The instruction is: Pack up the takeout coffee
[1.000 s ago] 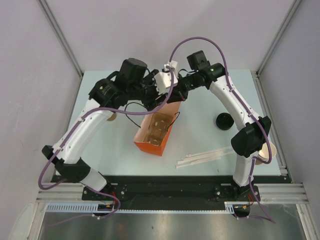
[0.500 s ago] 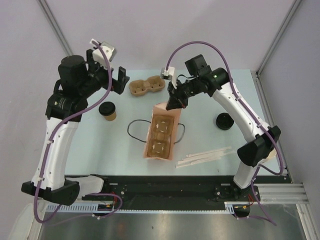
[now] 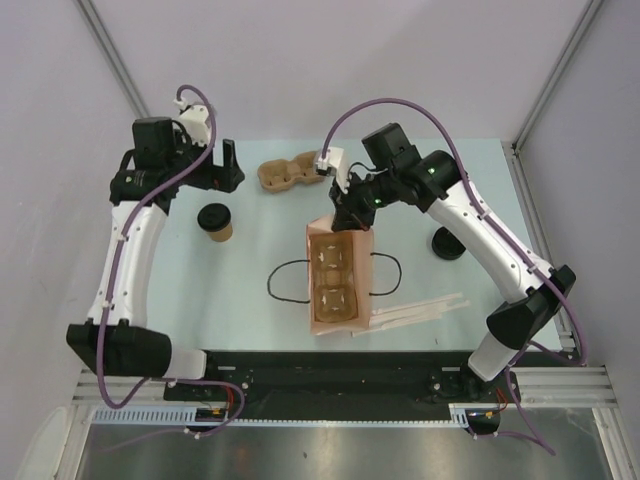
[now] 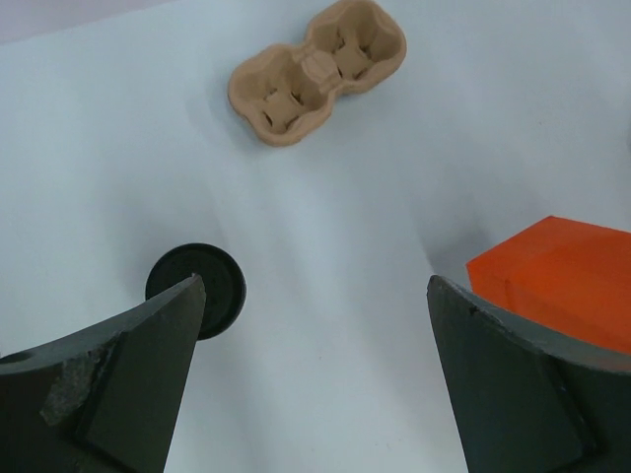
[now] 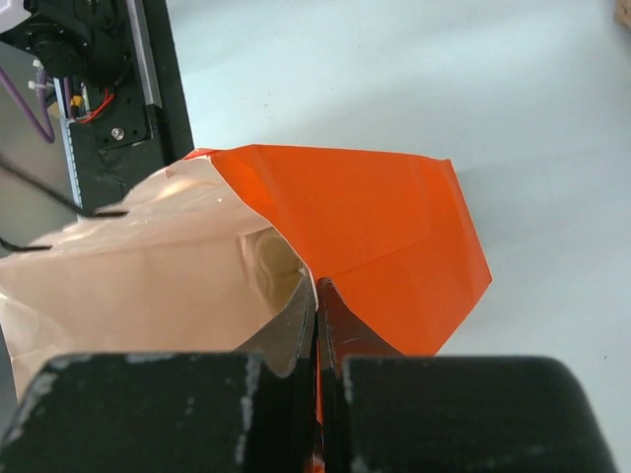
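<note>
The takeout coffee (image 3: 216,222), a tan cup with a black lid, stands at the left of the table; its lid (image 4: 202,286) shows in the left wrist view beside my left finger. My left gripper (image 3: 228,165) (image 4: 315,296) is open and empty, above and behind the cup. The orange bag (image 3: 335,275) (image 5: 375,227) hangs open at the centre with a cardboard carrier inside; its corner (image 4: 562,276) shows in the left wrist view. My right gripper (image 3: 345,215) (image 5: 317,296) is shut on the bag's far rim.
A second cardboard cup carrier (image 3: 290,173) (image 4: 317,71) lies at the back centre. A loose black lid (image 3: 447,243) lies to the right of the bag. Wooden stirrers (image 3: 410,313) lie at the bag's near right. The bag's black handles (image 3: 285,280) splay out in the air.
My left arm has swung away from the bag to the far left and opened. The bag has turned and shifted right and nearer, still held at its rim by my right gripper.
</note>
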{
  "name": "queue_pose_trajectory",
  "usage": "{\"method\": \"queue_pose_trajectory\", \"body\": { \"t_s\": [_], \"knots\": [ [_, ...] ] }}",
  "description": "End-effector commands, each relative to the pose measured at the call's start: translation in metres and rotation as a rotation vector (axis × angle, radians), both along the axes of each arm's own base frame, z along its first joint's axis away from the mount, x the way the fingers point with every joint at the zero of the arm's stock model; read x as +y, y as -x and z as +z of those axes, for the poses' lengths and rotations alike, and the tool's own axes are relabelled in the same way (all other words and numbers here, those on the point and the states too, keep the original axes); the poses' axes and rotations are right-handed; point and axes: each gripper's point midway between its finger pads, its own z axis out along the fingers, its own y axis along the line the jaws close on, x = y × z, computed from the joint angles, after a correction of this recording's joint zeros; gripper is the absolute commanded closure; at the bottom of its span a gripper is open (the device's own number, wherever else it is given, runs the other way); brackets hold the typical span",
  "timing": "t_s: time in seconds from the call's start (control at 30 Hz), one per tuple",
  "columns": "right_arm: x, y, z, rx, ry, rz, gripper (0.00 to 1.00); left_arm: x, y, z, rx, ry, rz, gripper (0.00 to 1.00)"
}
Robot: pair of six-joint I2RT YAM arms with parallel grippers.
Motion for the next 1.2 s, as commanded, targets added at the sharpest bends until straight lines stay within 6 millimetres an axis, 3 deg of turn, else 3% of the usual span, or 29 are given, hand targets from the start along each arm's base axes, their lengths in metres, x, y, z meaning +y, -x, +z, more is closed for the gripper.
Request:
{"method": "queue_pose_trajectory", "body": {
  "t_s": [0.0,0.3,0.43,0.6,0.83,1.17],
  "knots": [
    [-0.001,-0.009,0.009,0.008,-0.018,-0.058,1.0,0.002,0.007,-0.022,0.155,0.011,-0.054,0.01],
    [-0.001,-0.046,-0.001,0.13,-0.066,-0.149,1.0,0.05,-0.017,-0.062,0.305,-0.046,0.181,0.01],
    [0.003,-0.058,0.0,0.169,-0.1,-0.147,1.0,0.058,-0.023,-0.08,0.326,-0.092,0.129,0.01],
    [0.009,-0.066,0.0,0.181,-0.117,-0.14,1.0,0.085,-0.024,-0.11,0.436,-0.213,0.203,0.01],
    [0.011,-0.067,-0.002,0.197,-0.122,-0.133,1.0,0.082,-0.022,-0.136,0.513,-0.196,0.152,0.0],
    [0.008,-0.075,-0.002,0.202,-0.127,-0.149,1.0,0.096,-0.043,-0.161,0.546,-0.201,0.162,0.0]
  ]
}}
